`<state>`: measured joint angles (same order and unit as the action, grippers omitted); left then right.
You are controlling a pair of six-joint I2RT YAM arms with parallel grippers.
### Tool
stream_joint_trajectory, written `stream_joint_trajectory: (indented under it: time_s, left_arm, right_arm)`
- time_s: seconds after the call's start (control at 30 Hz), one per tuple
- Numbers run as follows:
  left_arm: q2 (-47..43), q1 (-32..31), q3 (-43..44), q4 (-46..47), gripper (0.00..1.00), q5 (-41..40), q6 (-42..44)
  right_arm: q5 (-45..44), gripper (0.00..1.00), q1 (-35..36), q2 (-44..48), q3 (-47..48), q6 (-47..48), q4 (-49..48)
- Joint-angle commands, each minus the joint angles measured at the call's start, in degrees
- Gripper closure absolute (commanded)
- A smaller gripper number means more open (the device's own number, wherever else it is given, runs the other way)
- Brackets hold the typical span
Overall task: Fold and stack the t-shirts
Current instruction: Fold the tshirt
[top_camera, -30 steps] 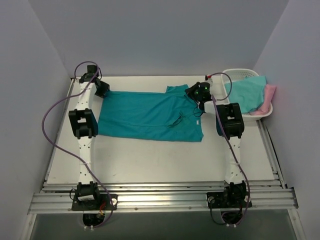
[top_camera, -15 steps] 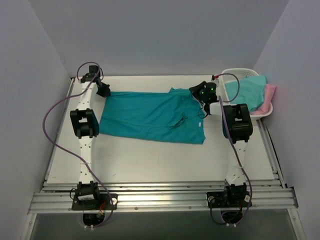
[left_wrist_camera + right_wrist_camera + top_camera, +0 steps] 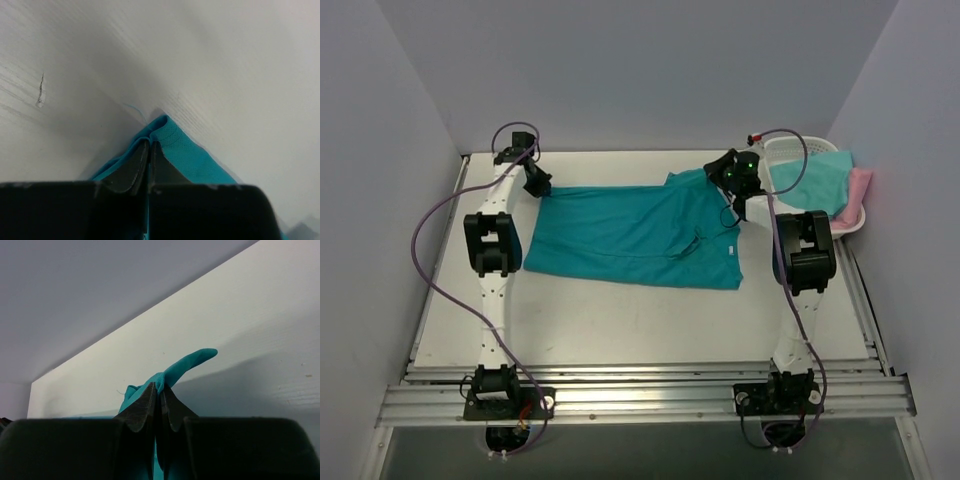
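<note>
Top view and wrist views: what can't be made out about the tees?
- Top view: basket contents, under aqua tee and pink tee.
- Top view: gripped corners of teal tee, under left gripper and right gripper.
- Wrist views: most of the teal tee, cut off behind the gripper bodies.

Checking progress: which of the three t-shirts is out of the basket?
The deep teal t-shirt, spread on the table; the aqua t-shirt and pink t-shirt sit bunched in the white basket.

A robotics lab cell: bare grey walls (image 3: 640,70) box in a white counter (image 3: 620,325), with an aluminium rail frame (image 3: 640,400) and two cabled arms (image 3: 488,290).
</note>
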<state>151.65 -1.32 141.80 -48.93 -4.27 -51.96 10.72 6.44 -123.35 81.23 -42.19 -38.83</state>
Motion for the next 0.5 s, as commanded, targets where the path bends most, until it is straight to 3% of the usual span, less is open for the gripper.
stream_joint_trajectory:
  time_s: [0.0,0.17,0.47]
  left_arm:
    - [-3.38,-0.08,-3.19,2.42,0.98,-0.12,5.64]
    - [-7.25,-0.08,-4.69,4.80,0.98,-0.82,9.51]
    - [-9.71,0.09,-0.03,5.41,0.98,-0.56,16.54]
  right_arm:
    - [-1.93,1.00,-0.02,5.92,2.09,3.34,3.14]
    - [-3.51,1.00,0.42,7.16,-0.90,5.01,4.64]
    - [-4.31,1.00,0.68,4.18,-0.82,7.65,7.53]
